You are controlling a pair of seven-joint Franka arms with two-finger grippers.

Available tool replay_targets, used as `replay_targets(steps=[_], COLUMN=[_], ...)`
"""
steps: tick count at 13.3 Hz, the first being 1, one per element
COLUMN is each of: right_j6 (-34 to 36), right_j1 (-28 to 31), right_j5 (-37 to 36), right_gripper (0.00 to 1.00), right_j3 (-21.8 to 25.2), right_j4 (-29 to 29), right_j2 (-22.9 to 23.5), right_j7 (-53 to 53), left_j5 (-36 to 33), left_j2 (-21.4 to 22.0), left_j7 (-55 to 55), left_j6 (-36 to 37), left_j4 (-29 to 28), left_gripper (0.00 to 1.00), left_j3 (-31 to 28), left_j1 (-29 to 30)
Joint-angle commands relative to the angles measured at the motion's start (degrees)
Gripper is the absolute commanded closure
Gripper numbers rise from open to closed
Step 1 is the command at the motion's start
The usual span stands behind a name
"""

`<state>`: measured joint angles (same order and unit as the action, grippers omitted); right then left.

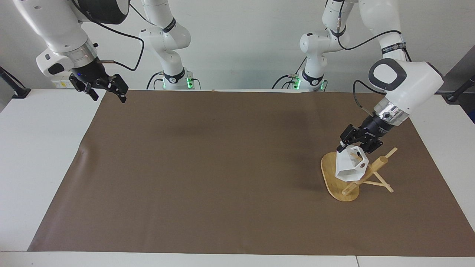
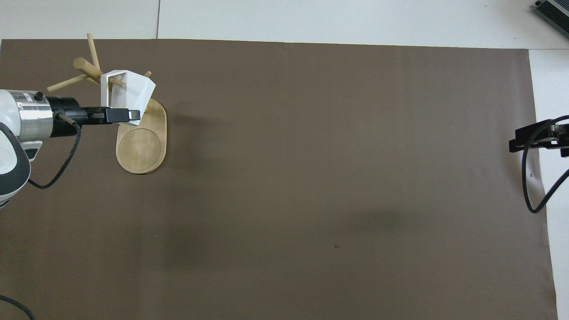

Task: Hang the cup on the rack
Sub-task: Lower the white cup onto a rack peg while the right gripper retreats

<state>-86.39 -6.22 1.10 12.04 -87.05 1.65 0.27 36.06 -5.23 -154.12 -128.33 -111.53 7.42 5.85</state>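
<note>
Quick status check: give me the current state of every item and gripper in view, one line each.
cup: tilted, gripped at its base, a rack peg passing through its handle.
rack: upright on its oval base, toward the left arm's end of the table.
left gripper: shut on the cup, over the rack's base.
right gripper: open, empty, waiting over the brown mat's side edge.

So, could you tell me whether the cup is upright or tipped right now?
Tipped: the cup lies on its side, a rack peg through its handle, the left gripper shut on it.
</note>
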Motion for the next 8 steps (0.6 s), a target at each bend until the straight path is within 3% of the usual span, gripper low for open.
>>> replay_targets(steps=[1, 8], right_j6=[-1.06, -1.76], right_j1=[0.25, 0.16], right_j5=[0.13, 0.04], right_gripper=[0.00, 0.00], right_j3=[0.00, 0.00], right_j4=[-0.14, -0.14], right_j2=[-0.41, -0.41], right_j7=[-1.59, -3.53], left_j5=[-1.17, -1.17], left_j2=[0.84, 0.92], left_j7=[0.84, 0.05], left_j6=[0.10, 0.80], left_j4=[-0.53, -0.53], left_gripper=[0.84, 0.72], left_j3=[0.13, 0.13], left_j1=[0.21, 1.35])
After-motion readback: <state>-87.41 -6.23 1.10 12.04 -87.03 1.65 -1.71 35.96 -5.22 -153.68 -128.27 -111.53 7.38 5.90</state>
